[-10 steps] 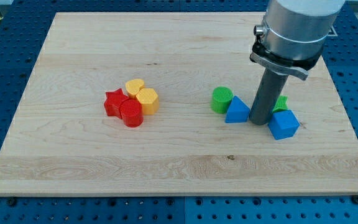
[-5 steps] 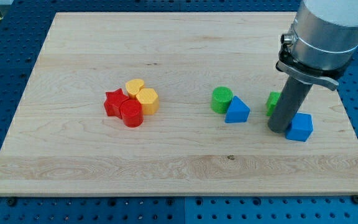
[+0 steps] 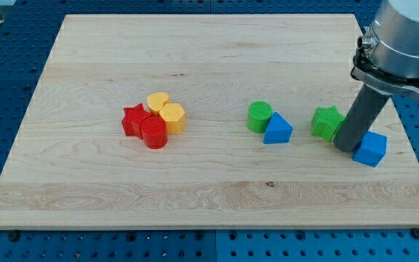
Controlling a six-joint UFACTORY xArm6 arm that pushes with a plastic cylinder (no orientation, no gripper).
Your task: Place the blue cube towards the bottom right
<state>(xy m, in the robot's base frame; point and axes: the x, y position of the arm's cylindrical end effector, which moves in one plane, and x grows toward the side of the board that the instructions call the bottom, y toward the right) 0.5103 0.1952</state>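
Tip-only rig, so no fingers to open or close and nothing held: our rod just ends in my tip, which sits on the board touching the left face of the blue cube.

Blue cube is on the right side of the board, close to the right edge, roughly mid-depth. Our read: it needs to come nearer more than it needs to go right.

How we'd do the push well:
- Little room remains on the right, so more rightward shove risks sending the cube off the edge.
- Better to bring the tip round to the cube's far side and push toward the near edge.
- Contact the face centrally, or the cube will spin off the rod.
- Green star lies just beside the rod on the far-left; route round it without clipping.

Count, near to far:
- blue: 2, cube plus blue triangle
- red: 2, red cylinder and red star
- green: 2, star plus green cylinder
- yellow: 2, yellow hexagon and a yellow heart, shape less certain

Red and yellow four are bunched touching, well left of our work.
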